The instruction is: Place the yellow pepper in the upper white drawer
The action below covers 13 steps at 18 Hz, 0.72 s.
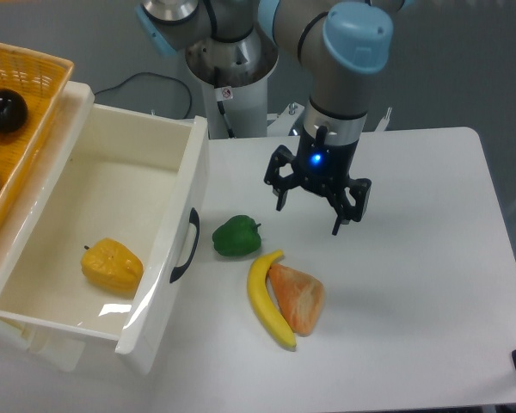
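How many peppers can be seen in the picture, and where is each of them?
2. The yellow pepper lies inside the upper white drawer. The green pepper lies on the table, right of the drawer front. None seems hidden.
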{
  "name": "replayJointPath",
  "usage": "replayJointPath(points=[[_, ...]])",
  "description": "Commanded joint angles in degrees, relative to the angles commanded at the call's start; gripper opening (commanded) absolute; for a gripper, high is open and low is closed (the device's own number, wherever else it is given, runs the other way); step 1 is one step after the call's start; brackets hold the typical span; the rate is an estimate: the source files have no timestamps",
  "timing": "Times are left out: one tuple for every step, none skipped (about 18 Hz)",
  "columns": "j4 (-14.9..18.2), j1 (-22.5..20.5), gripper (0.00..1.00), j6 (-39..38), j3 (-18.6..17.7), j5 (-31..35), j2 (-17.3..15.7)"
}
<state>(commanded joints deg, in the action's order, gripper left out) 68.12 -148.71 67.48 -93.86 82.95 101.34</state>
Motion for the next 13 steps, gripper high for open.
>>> replayJointPath(points=[[0.0,0.2,1.00,1.7,-0.4,1.4,0.0],[0.1,0.4,1.00,3.5,-0.7,2.6,0.2],[0.3,0.3,1.00,5.6,-0.8,4.1,1.0],[1.1,0.2,1.00,7.7,-0.7,5.3,1.6],[2.1,-0.1,1.00,9.8,-0.1,5.9,2.4],[2.5,-0.4,1.00,11.5,0.8,6.1,3.8],[2.6,-0.5,1.00,12.7,1.3,6.1,4.3],[2.6,-0.5,1.00,13.4,1.7,6.1,4.8],[2.3,-0.3,1.00,13.6,1.7,6.7,5.8],[2.2,-0.2,1.00,13.6,1.7,7.9,6.5],[1.9,-0.1,1.00,13.7,1.7,9.4,6.8],[1.8,-0.1,1.00,13.8,1.8,10.2,7.6],[1.7,-0.3,1.00,13.9,1.8,10.2,7.8]])
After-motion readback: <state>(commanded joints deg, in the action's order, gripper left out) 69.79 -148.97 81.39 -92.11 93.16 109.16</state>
